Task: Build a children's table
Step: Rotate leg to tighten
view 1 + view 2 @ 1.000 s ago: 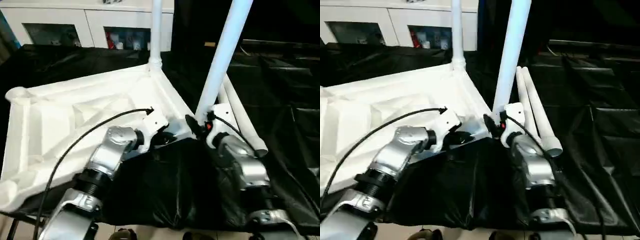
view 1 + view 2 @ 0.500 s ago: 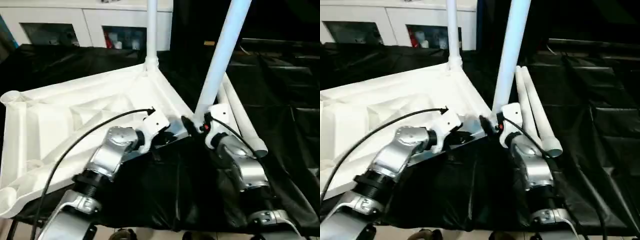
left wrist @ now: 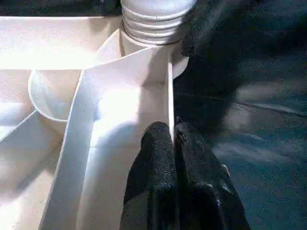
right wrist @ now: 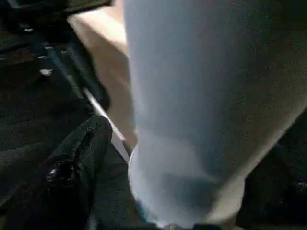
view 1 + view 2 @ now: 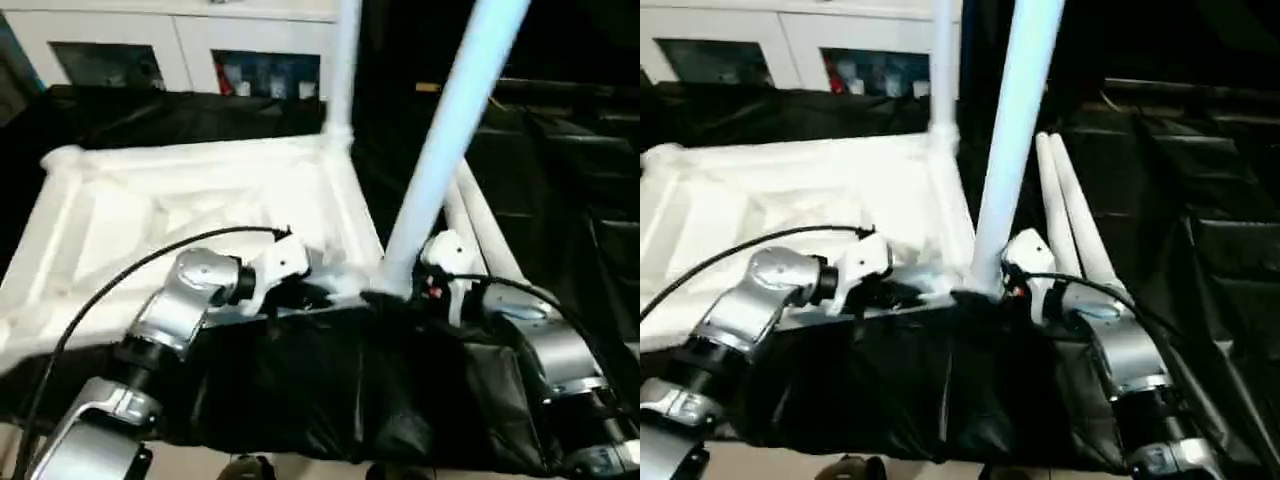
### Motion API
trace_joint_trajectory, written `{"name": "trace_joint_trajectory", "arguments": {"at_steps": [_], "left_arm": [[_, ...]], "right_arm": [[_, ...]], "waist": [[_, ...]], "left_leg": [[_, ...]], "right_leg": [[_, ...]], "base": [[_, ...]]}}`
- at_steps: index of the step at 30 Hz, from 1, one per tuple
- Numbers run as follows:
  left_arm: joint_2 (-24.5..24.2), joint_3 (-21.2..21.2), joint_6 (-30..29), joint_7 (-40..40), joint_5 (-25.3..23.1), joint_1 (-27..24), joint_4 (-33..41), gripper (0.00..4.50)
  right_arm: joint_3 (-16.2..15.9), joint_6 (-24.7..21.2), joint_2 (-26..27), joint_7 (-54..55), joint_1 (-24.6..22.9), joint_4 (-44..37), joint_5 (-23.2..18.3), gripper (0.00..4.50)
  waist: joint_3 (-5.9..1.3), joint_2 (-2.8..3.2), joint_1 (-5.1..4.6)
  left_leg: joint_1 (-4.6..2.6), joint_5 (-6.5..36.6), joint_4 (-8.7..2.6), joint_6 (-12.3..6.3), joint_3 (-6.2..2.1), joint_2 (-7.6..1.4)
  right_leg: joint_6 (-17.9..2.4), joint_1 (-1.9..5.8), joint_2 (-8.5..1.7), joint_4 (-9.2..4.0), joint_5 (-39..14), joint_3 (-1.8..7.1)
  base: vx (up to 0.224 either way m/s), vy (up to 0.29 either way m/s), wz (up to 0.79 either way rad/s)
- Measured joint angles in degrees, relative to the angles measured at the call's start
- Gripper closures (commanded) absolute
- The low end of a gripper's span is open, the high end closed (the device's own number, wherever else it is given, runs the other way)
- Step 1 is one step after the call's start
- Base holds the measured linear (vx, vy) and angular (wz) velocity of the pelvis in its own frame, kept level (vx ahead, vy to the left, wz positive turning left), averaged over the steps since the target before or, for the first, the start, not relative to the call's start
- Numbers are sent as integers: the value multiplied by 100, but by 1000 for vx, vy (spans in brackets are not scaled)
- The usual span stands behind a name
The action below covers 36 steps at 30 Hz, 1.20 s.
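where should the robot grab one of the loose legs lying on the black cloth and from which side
Grip a loose leg mid-shaft, from above. It lies flat on the cloth tight beside its twin, so the pincer should straddle the tube across its width; the far side, away from the tabletop, looks freer.

We find the white plastic square tabletop (image 5: 200, 200) turned since the earlier pictures: its near edge now lies more squarely across our view. The near upright white tubular leg (image 5: 450, 130) still leans. The right gripper (image 5: 985, 292) has shifted outward beside that leg's base.
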State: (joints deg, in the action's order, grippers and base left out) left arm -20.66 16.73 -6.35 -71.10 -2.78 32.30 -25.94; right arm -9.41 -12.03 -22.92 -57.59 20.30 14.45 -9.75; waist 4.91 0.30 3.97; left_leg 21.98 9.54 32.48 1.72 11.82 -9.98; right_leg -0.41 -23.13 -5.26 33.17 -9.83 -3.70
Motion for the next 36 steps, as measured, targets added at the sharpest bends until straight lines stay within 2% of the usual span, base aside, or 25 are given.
{"name": "trace_joint_trajectory", "arguments": {"at_steps": [2, 7, 8, 11, 19, 22, 29, 36], "left_arm": [[-75, 58, 156, -185, 59, 49, -118, 450], [-117, 110, 345, -387, 74, 165, -301, 450], [-118, 110, 386, -419, 74, 175, -336, 450], [-123, 114, 443, -512, 81, 209, -407, 450], [-109, 103, 436, -552, 129, 218, -493, 450], [17, -56, 95, -89, 69, 237, -545, 450], [604, -163, -651, 1182, -217, 306, -469, 450], [1020, -181, -1138, 1971, -460, 182, -142, 450]], "right_arm": [[-58, -104, -151, -306, 0, -80, -89, 105], [-70, -189, -270, -548, 2, -112, -128, 131], [-82, -217, -293, -576, 2, -133, -128, 154], [-116, -278, -321, -618, 2, -185, -128, 172], [-97, -367, -283, -596, -34, -237, -138, 183], [147, -364, 219, 248, -53, -69, 12, 183], [671, -473, 1264, 2486, 178, 442, 302, 184], [981, -268, 2055, 4056, 396, 848, 592, 184]], "waist": [[-3, -6, 41], [-4, -9, 115], [-5, -10, 120], [-5, -10, 119], [-7, -11, 121], [-22, -35, 91], [-22, -40, -77], [-23, -51, -164]], "left_leg": [[1, 0, 5, 0, 0, 0], [0, 0, 8, 0, 0, 0], [0, 0, 8, 0, 0, -1], [0, 0, 9, -1, 0, 0], [-1, 0, 9, 0, 0, -1], [-15, 0, 12, 1, 0, -1], [-58, 1, 10, 3, -2, 4], [-71, 1, 9, 3, -12, 12]], "right_leg": [[0, 1, 0, 2, 0, 0], [0, 1, -1, 7, 0, 0], [0, 1, -1, 7, 0, 0], [0, 1, -1, 8, 0, 0], [0, 2, -1, 10, 0, 0], [-2, 5, -1, 27, 1, 1], [33, 37, -5, -9, -20, 4], [39, 36, -7, -26, -24, 4]], "base": [[0, 0, 0], [0, 0, 0], [0, 0, 0], [0, 0, 0], [0, 0, 0], [0, 0, 0], [0, 0, 0], [0, 0, 0]]}}
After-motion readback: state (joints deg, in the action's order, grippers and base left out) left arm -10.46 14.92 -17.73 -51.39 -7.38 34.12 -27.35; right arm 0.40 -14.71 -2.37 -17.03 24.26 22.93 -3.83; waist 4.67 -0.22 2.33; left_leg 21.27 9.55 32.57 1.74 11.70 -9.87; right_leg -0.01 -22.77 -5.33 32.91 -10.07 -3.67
